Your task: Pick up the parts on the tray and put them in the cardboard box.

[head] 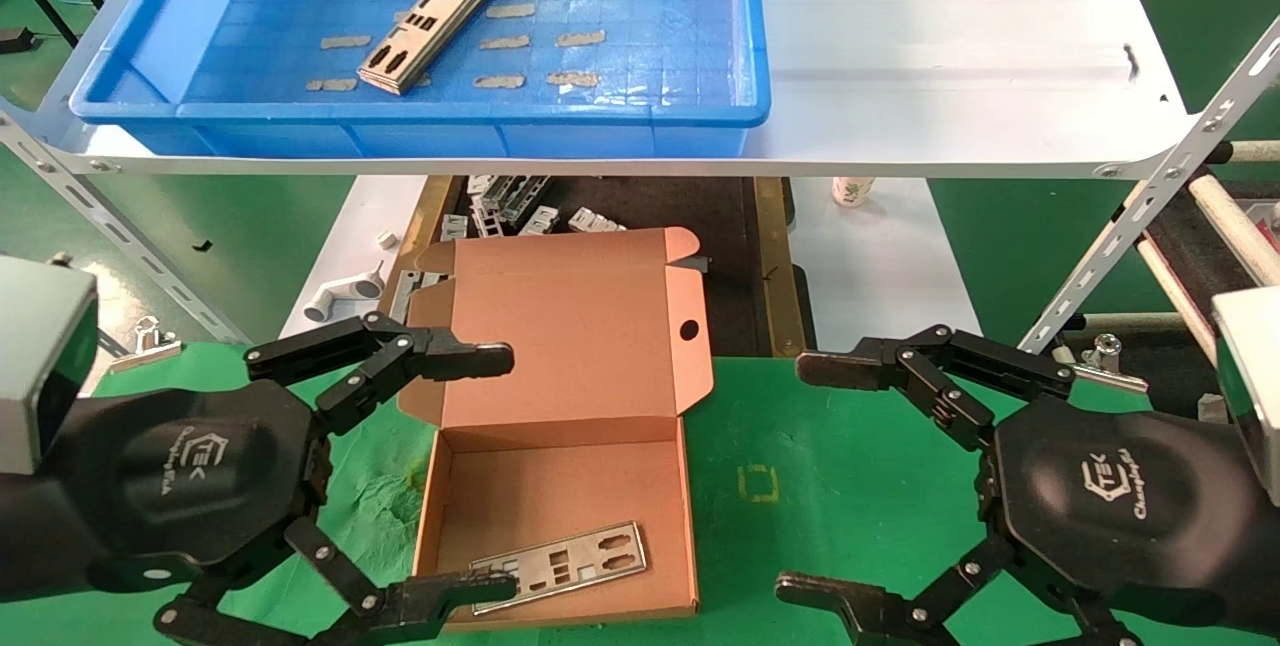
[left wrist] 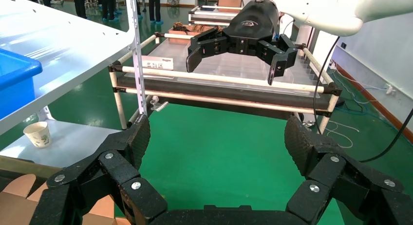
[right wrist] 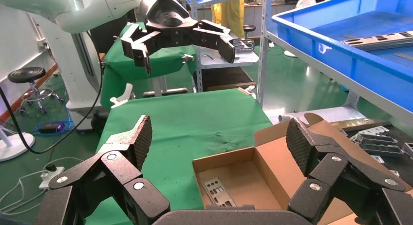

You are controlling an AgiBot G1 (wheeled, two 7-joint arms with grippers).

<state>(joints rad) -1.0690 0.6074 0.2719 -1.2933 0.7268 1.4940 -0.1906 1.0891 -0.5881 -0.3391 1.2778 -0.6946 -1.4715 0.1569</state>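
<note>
Silver plate (head: 560, 566) – punched slots, flat in cardboard box (head: 560, 496).

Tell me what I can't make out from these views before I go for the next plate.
- Plates on the tray: the stack shows in the head view, but its count is unreadable; the right wrist view cuts it off at the edge.
- Plate in the cardboard box: the left gripper, open, covers one end of the plate.
- Brackets under the shelf: partly hidden by shelf and lid.
- Right gripper, open: lower finger cut off.
</note>
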